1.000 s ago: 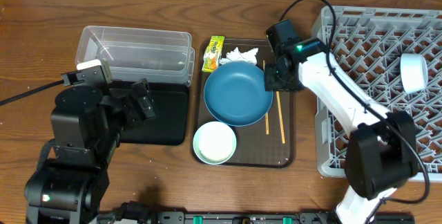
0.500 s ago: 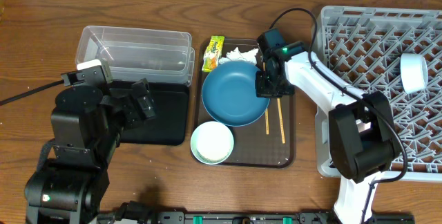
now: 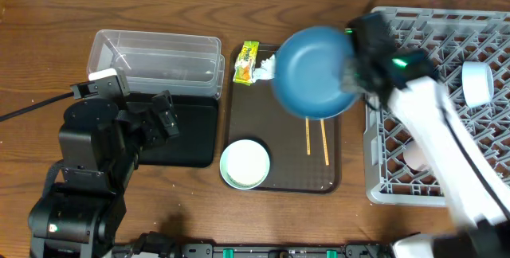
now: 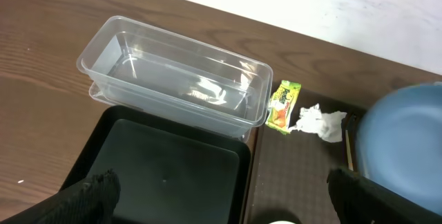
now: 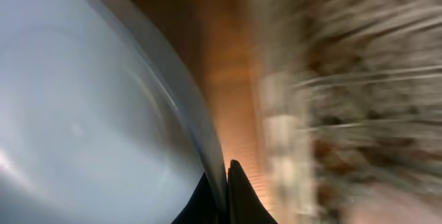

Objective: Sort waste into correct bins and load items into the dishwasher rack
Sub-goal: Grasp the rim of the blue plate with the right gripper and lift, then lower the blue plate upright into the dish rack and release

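Right gripper [image 5: 222, 189] pinches the large round blue bowl [image 3: 315, 71] by its rim, raised evidently for carriage to the grey lattice plastic rack [image 3: 446, 27] at 3 o'clock; left gripper [image 4: 224, 193] spread.

Lab-style robot workbench: wooden table [image 3: 48, 35] against a white wall [image 4: 359, 10], dishwasher rack [image 3: 454, 27] atop it.

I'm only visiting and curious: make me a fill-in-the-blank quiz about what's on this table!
1. The right claw holds a big ____ bowl by its rim.
2. Next to the wrapper lies a crumpled white ____.
3. The two chopsticks lie on the ____ tray.
Missing words: blue; tissue; brown.
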Controlling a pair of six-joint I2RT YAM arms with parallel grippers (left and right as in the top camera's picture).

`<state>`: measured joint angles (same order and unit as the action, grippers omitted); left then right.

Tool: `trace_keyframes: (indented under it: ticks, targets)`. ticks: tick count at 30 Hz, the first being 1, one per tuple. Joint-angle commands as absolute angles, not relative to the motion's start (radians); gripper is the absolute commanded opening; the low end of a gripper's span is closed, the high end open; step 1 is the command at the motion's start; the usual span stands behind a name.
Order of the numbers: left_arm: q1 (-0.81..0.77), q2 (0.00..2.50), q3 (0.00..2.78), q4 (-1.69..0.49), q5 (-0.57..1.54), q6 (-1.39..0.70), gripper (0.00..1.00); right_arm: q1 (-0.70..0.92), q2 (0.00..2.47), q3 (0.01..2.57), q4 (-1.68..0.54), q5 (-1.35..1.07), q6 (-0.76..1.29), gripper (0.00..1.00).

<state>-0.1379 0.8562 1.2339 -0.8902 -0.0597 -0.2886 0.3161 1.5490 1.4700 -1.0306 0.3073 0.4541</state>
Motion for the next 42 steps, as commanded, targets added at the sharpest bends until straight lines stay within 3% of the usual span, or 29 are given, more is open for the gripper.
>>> trace_keyframes:
  ticks: [1,5,11,14,28,42]
  targets:
    - [-0.134,0.857,1.243,-0.89,-0.072,-0.29,0.98,0.286,1.414,1.476,-1.058,0.773,0.517,0.01]
    - [-0.134,0.857,1.243,-0.89,-0.072,-0.29,0.98,0.224,1.325,1.476,-1.066,1.176,0.531,0.01]
    - [-0.134,0.857,1.243,-0.89,-0.072,-0.29,0.98,0.064,1.332,1.475,-1.058,1.519,0.529,0.01]
    - [-0.134,0.857,1.243,-0.89,-0.072,-0.29,0.98,-0.028,1.369,1.475,-0.993,1.558,0.474,0.01]
    - [-0.134,0.861,1.243,-0.89,-0.072,-0.29,0.98,-0.279,1.623,1.475,-0.437,1.449,-0.179,0.01]
    - [-0.134,0.861,1.243,-0.89,-0.072,-0.29,0.98,-0.334,1.848,1.475,-0.404,1.432,-0.242,0.01]
